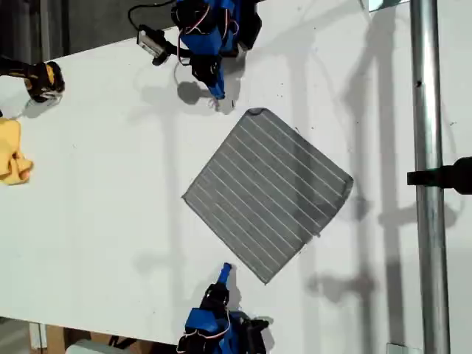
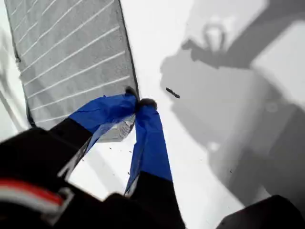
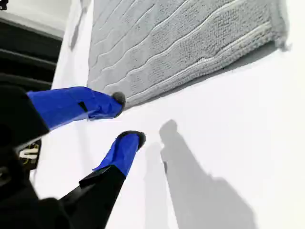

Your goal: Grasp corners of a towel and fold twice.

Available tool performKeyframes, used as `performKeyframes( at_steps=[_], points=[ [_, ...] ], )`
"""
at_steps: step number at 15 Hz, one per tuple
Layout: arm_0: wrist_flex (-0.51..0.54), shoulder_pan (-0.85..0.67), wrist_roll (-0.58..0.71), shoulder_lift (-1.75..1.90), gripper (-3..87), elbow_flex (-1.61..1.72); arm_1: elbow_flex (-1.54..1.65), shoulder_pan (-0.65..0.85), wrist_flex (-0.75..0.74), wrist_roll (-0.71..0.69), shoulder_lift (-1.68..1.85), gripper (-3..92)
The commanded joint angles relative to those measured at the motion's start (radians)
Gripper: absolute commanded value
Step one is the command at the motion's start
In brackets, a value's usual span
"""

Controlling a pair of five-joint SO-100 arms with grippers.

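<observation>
The towel (image 1: 269,192) lies flat on the white table (image 1: 96,221), a little toward 3 o'clock from the middle of the exterior view. It is turned like a diamond, with its corners at 12 (image 1: 255,112), 3 (image 1: 350,181), 6 (image 1: 267,282) and 9 o'clock (image 1: 184,196) of its own centre. Its white stripes run parallel to the edges that slope from the 9 o'clock tip to the 6 o'clock tip. My first gripper (image 1: 218,94) reaches in from the exterior view's 12 o'clock edge and sits near the towel's 12 o'clock corner, at about 10 o'clock from it and apart from the cloth. In the first wrist view its blue fingertips (image 2: 139,102) meet with nothing seen between them, and the towel (image 2: 71,52) lies just beyond. My second gripper (image 1: 226,270) comes up from the exterior view's 6 o'clock edge. It stands beside the towel's lower edge, between the 9 and 6 o'clock corners and nearer the 6 o'clock one. In the second wrist view its jaws (image 3: 128,119) are spread. One tip is close to the towel's hem (image 3: 181,43) and the other is over bare table, neither gripping the cloth. A yellow cloth (image 1: 11,158) lies at the exterior view's 9 o'clock edge, well apart from the towel. A metal pole (image 1: 428,147) runs from 12 to 6 o'clock along that view's 3 o'clock side.
</observation>
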Motion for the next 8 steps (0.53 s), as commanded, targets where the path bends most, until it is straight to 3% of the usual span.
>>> performKeyframes(
  at_steps=[1,8],
  points=[
    [0.014,-0.063,-0.451,0.008,-1.5,0.0,-0.046,0.008,-0.034,-0.014,-0.003,-0.1],
    [0.012,-0.067,-0.451,0.008,-1.5,0.0,-0.187,-0.029,-0.017,-0.014,-0.034,-0.1]
  ],
)
